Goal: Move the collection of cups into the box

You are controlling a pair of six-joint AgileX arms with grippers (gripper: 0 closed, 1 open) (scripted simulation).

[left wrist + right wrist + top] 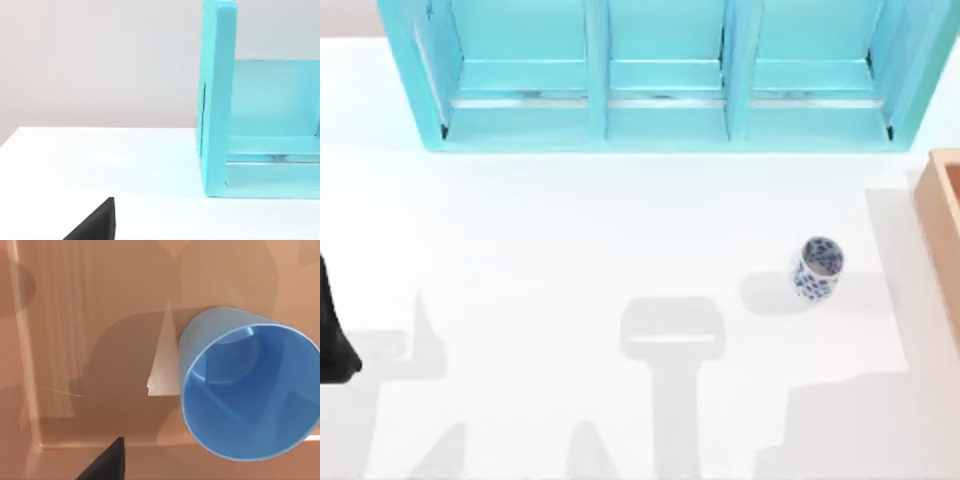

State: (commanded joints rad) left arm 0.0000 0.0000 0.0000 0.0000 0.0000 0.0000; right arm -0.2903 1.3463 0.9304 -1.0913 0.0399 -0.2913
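Inside the tan box (pixel 75 340), the plain blue cup (pixel 250 395) is sitting; floral cup (pixel 818 268) is standing on the table (pixel 570 250). Neither gripper's finger state can be told.

Top view bright, even — white bench (pixel 570 220) near washed out, soft grey arm shadows across lower half. Patterned cup (pixel 818 268) casts faint shadow toward view's left. Shelf unit (pixel 660 75) shows thin glare streaks on ledges. Left wrist view bright, flat, soft-edged. Right wrist view warm, dimmer — overlapping shadows on box floor (pixel 100 340), blue cup (pixel 247 395) shaded inside, slightly blurred.
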